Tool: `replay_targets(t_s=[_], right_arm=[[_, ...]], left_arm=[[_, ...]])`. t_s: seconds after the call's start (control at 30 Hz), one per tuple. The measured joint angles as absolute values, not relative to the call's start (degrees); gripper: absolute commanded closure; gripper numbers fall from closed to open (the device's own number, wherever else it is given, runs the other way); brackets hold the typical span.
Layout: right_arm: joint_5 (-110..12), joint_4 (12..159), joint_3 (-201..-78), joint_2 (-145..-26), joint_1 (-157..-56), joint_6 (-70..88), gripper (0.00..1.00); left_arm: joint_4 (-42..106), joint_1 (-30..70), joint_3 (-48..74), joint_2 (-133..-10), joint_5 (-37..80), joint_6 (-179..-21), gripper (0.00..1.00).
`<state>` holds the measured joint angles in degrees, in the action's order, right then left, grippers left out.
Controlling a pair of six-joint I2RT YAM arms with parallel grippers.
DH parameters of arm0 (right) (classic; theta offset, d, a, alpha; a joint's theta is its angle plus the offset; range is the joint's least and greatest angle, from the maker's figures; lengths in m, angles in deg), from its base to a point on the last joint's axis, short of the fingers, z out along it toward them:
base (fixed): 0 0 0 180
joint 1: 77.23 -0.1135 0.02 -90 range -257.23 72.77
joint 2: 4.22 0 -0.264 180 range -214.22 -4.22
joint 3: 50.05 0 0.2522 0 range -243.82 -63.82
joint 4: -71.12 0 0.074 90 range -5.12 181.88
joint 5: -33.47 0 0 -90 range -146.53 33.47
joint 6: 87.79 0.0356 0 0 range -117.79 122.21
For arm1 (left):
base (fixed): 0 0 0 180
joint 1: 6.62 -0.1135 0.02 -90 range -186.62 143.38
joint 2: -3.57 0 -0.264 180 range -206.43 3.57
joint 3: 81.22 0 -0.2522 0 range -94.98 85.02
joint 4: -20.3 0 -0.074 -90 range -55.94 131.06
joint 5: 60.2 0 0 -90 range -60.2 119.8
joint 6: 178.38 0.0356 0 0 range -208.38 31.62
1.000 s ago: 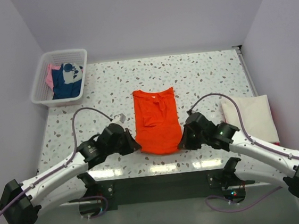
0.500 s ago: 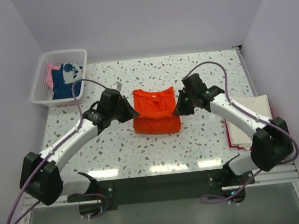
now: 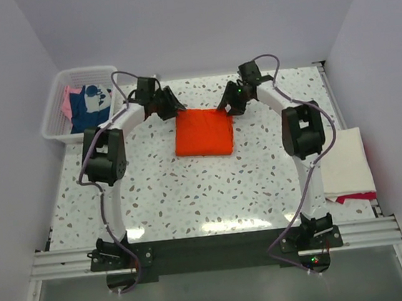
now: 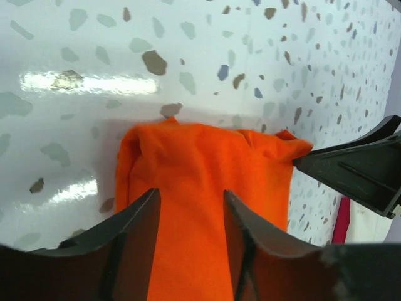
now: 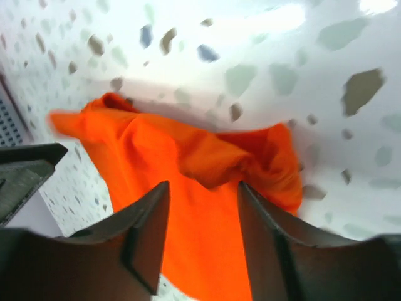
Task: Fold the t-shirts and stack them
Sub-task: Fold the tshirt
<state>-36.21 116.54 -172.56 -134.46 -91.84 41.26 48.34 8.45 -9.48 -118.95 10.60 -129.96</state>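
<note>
1. Orange t-shirt (image 3: 202, 131), folded into a compact rectangle, lies on the speckled bench (image 3: 155, 191) toward its far side, between the two arms. Both wrist views show its far edge rumpled, with a small corner sticking out.
2. The left gripper (image 4: 190, 200) sits low over the far-left corner with its jaws apart. Cloth shows in the gap and does not look pinched. The right gripper (image 5: 203, 188) stands the same way over the far-right corner.
3. Likely risk: the fingers are so close to the fabric that a tip could catch a layer as an arm lifts away, dragging the top fold open.
4. Likely risk: the bunched far edge is not flat, so the fold may spring loose or sit crooked.
5. Likely risk: the cream-white t-shirt (image 3: 342, 161), lying on a red t-shirt (image 3: 355, 197), is well apart at the right edge. Moving the orange bundle there by only one side could let it unfold and topple the stack.
</note>
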Motion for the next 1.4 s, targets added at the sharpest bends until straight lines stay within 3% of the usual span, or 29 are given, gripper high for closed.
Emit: replay_targets(t_s=[0.03, 0.1, 0.2, 0.3, 0.4, 0.5, 0.6, 0.83, 1.03, 1.4], right_arm=[[-35.93, 116.59, -173.96, -136.34, -91.19, 41.17, 0.42], [-35.91, 117.33, -174.99, -137.89, -89.9, 40.98, 0.42], [-36.46, 117.83, -174.95, -136.99, -88.69, 40.6, 0.43], [-39.01, 116.65, -171.69, -132.8, -88.3, 39.99, 0.48], [-43.38, 116.76, -168.0, -126.83, -89.57, 38.77, 0.51], [-48.15, 116.52, -168.04, -123.51, -93.33, 36.76, 0.51], [-51.51, 116.96, -170.38, -123.88, -97.92, 34.57, 0.51], [-53.55, 117.88, -175.84, -132.31, -101.63, 31.32, 0.54], [-50.97, 117.09, -177.18, -140.03, -96.43, 32.93, 0.57], [-45.99, 114.12, -176.08, -140.79, -89.02, 34.79, 0.57]], left_arm=[[48.37, 7.84, -10.79, -121.07, 9.57, -129.44, 0.41], [49.24, 6.77, -12.26, -123.46, 8.33, -128.48, 0.37], [49.68, 5.52, -12.43, -123.52, 7.91, -127.49, 0.37], [48.78, 4.65, -10.62, -120.4, 8.68, -126.86, 0.45], [48.34, 4.76, -7.43, -115.43, 10.19, -126.62, 0.6], [47.84, 6.35, -6.14, -112.31, 11.43, -126.38, 0.77], [46.95, 8.98, -5.85, -112.09, 12.31, -126.2, 0.86], [46.53, 13.68, -2.84, -114.8, 12.87, -126.25, 0.93], [44.65, 14.03, 5.14, -115.63, 15.39, -128.04, 0.97], [37.46, 14.16, 10.56, -114.97, 15.26, -132.61, 0.98]])
